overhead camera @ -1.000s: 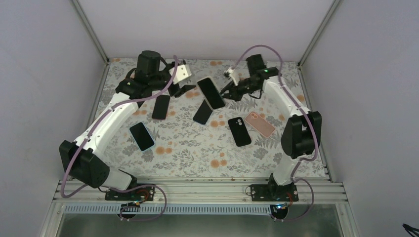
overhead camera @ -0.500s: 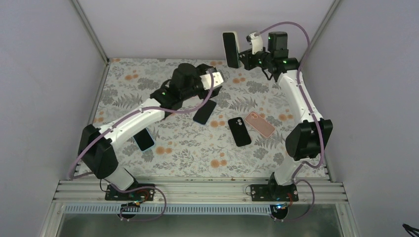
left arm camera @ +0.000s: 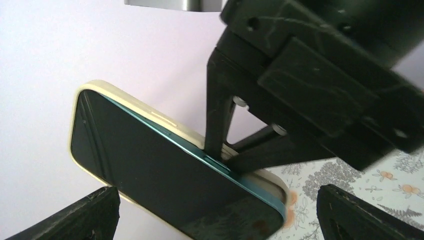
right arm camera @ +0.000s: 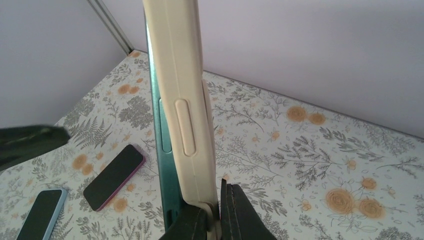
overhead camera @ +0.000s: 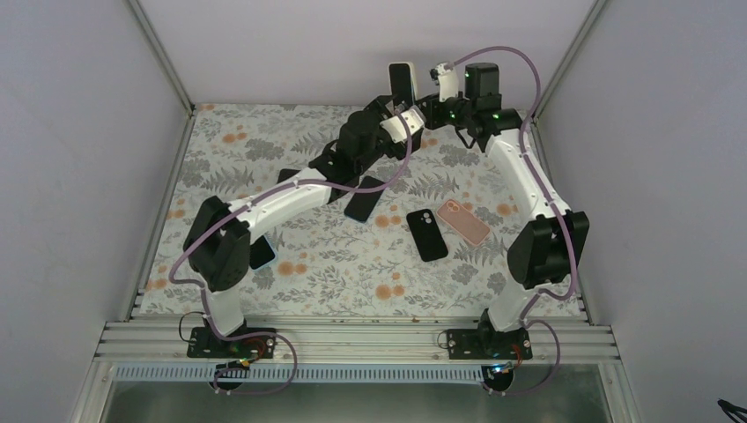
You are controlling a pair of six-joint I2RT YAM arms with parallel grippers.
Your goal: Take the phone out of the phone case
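Left wrist: your left end effector (left arm camera: 219,212) stood spread wide around the phone (left arm camera: 150,167), touching nothing. Right end effector (right arm camera: 212,222) clenched the cream phone case (right arm camera: 182,100) by its edge, the phone inside it, aloft over the bench (right arm camera: 300,150). Thin pinch: a hard tug could twist it loose, dropping it.

A floral-patterned table (overhead camera: 352,273) carried a black phone (overhead camera: 432,234) lying back up, just beside a pink-cased phone (overhead camera: 462,221). Farther left lay a magenta-edged phone (right arm camera: 114,176) and a light-blue-cased phone (right arm camera: 42,212), screens up.
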